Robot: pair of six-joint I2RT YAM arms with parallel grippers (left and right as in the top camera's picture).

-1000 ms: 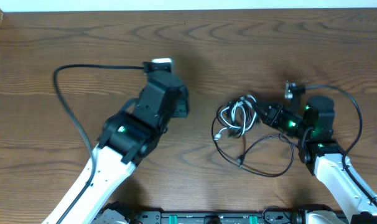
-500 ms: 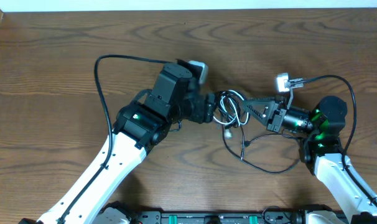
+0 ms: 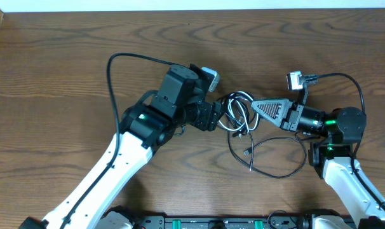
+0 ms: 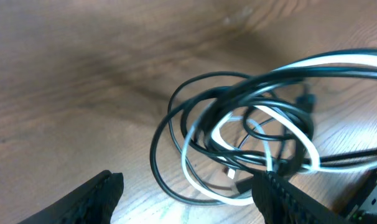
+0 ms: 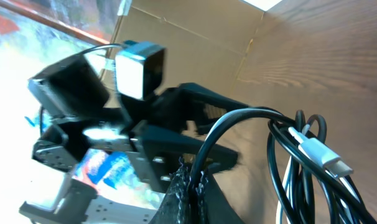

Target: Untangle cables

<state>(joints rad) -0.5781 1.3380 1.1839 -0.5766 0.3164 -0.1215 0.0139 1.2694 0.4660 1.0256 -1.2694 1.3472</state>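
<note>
Several cables (image 3: 238, 114), thin black cords and one short white cord looped in a small tangled bundle, hang from the right gripper above the brown wooden table (image 3: 65, 51). They are just in front of the left gripper (image 3: 213, 118) and at the tip of the right gripper (image 3: 256, 104). The right gripper is clenched on a black strand at the bundle's near edge. The left gripper is released, with its jaws wide and nothing between them. I judge the cords light, soft and a little springy, so one pulled strand will drag the others. An outer loop seems the best place to hold, not the small plugs.
</note>
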